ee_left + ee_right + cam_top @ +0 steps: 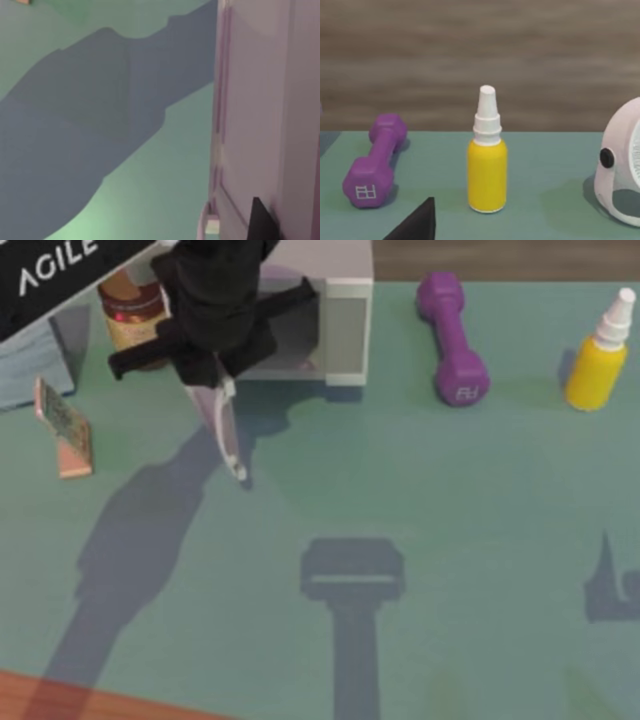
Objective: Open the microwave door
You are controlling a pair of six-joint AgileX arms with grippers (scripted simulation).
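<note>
Door swung out, left arm at the microwave

The microwave (pixel 335 325) sits at the back of the green desk (pixel 450 540), and its door (pixel 228 430) stands open, edge-on, poking out toward the front. The left tool (pixel 215 380) is at the door's top edge; I cannot tell if it is wide or narrow. In front of the door the desk is bare, with only shadows on it. Right of the microwave lie a purple dumbbell (pixel 453 338) and, farther right, a yellow bottle (pixel 598 355). Left of it are a brown jar (pixel 132 310) and a small card stand (pixel 65 427). The right arm is out of the top view.
</note>
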